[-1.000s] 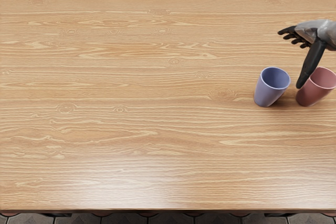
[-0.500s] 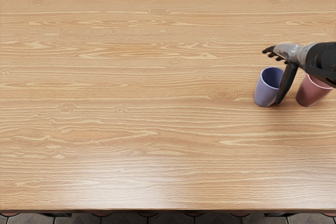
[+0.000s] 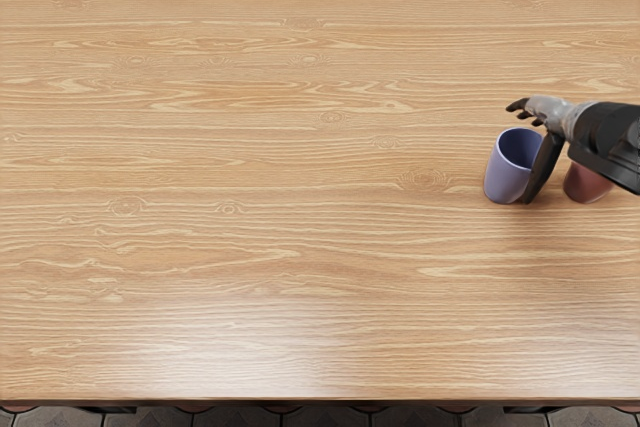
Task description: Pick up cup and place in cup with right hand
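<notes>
Fingers loosely open on right hand, thumb down beside blue cup. Holds nothing — contact unclear. Blue cup upright on the table, near pink cup — that one partly hidden behind right forearm.

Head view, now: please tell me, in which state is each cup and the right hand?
Blue cup: upright on the table, open at top.
Pink cup: on the table, rim hidden by the right arm.
Right hand: open at the blue cup, not grasping.
</notes>
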You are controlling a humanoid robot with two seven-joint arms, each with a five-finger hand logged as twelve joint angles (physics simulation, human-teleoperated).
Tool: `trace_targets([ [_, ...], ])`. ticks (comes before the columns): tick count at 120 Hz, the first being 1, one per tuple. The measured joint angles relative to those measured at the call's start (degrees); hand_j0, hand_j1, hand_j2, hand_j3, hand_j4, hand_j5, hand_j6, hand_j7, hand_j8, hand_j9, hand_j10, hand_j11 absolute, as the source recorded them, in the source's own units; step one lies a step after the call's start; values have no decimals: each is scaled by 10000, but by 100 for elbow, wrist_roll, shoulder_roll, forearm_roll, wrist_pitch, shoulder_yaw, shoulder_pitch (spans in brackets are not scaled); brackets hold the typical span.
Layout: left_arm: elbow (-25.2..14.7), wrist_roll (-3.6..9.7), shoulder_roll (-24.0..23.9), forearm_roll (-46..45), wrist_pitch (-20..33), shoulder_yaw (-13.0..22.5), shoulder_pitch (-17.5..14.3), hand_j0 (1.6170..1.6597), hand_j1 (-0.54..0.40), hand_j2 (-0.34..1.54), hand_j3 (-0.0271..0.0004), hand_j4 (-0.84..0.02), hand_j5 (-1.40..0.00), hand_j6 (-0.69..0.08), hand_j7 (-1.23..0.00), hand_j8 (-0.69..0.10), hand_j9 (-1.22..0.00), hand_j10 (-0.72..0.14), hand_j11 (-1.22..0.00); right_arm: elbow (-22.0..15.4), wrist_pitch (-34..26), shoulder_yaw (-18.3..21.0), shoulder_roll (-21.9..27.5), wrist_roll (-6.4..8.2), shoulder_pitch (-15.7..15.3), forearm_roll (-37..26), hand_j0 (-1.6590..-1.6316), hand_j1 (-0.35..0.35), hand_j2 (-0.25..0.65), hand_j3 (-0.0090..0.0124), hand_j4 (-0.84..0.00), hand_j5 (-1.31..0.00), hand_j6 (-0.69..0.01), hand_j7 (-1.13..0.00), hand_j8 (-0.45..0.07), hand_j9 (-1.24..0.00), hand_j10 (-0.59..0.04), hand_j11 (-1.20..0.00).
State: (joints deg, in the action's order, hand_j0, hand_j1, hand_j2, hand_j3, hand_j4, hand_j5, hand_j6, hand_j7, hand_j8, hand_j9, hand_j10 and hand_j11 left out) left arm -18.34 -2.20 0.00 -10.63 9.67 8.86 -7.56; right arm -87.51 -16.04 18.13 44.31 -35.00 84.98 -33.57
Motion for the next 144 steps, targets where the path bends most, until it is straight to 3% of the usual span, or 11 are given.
trace_targets([
  [26,0,0,0,0,0,0,0,16581,3444,7,0,-39,-50,-39,-50,-39,-50,-39,-50,169,-219,24,-245,0,-67,-21,-16581,-2353,-175,0,-991,-1252,-1008,-1247,-998,-1251,-986,-1249],
  [61,0,0,0,0,0,0,0,16581,3444,7,0,-39,-50,-39,-50,-39,-50,-39,-50,386,-323,30,-476,0,-234,-24,-16581,-1210,-364,0,-1941,-2490,-1956,-2485,-1947,-2489,-1936,-2488],
  [74,0,0,0,0,0,-1,0,16581,3444,7,0,-39,-50,-39,-50,-39,-50,-39,-50,423,-349,43,-511,0,-268,-27,-16585,-92,-432,-1,-2718,-3508,-2726,-3509,-2736,-3487,-2709,-3508],
  [86,0,0,0,0,0,-1,0,16581,3443,8,-1,-39,-51,-39,-51,-39,-51,-38,-51,454,-352,43,-520,0,-277,-75,-16553,232,-683,-9,-3768,-4740,-3662,-4856,-3477,-4763,-3589,-4948],
  [95,1,0,0,1,-1,-1,0,16581,3443,8,-1,-39,-52,-39,-52,-38,-52,-38,-52,469,-351,20,-506,2,-283,-45,-16528,190,-924,3,-4158,-5587,-3917,-5608,-3427,-5661,-3948,-5825],
  [100,0,0,0,1,0,0,0,16581,3443,8,-1,-39,-52,-39,-52,-38,-52,-38,-52,479,-358,4,-493,0,-283,-14,-16509,-13,-1311,-14,-4396,-5853,-4097,-5920,-3366,-5958,-3958,-6116],
  [101,1,0,0,1,0,0,0,16581,3443,8,-1,-39,-52,-39,-52,-38,-52,-38,-52,482,-361,2,-490,-1,-283,-11,-16505,-24,-1280,-34,-4463,-5879,-4090,-5975,-3371,-5989,-3985,-6140],
  [104,1,0,0,1,0,0,0,16581,3443,8,-1,-39,-52,-39,-51,-39,-51,-38,-51,491,-359,-7,-483,0,-279,-6,-16502,4,-1237,6,-4565,-6074,-4016,-6127,-3266,-6197,-3937,-6325],
  [119,0,0,0,0,0,0,0,16581,3444,7,0,-39,-51,-39,-50,-39,-50,-39,-50,540,-346,-180,-408,-5,-258,17,-16482,80,-1534,-19,-4777,-6960,-3613,-6660,-2768,-6915,-3565,-6955],
  [124,0,0,0,1,0,0,0,16581,3444,7,0,-39,-50,-39,-50,-39,-50,-39,-50,549,-348,-249,-343,-4,-224,30,-16484,166,-1325,0,-4879,-7068,-3553,-6765,-2594,-7007,-3585,-7038],
  [144,0,0,0,0,0,0,0,16581,3444,6,0,-40,-50,-39,-50,-39,-50,-39,-49,532,-276,-640,91,-2,13,67,-16491,560,-686,-1,-5101,-7297,-3222,-6991,-2386,-7200,-3310,-7315],
])
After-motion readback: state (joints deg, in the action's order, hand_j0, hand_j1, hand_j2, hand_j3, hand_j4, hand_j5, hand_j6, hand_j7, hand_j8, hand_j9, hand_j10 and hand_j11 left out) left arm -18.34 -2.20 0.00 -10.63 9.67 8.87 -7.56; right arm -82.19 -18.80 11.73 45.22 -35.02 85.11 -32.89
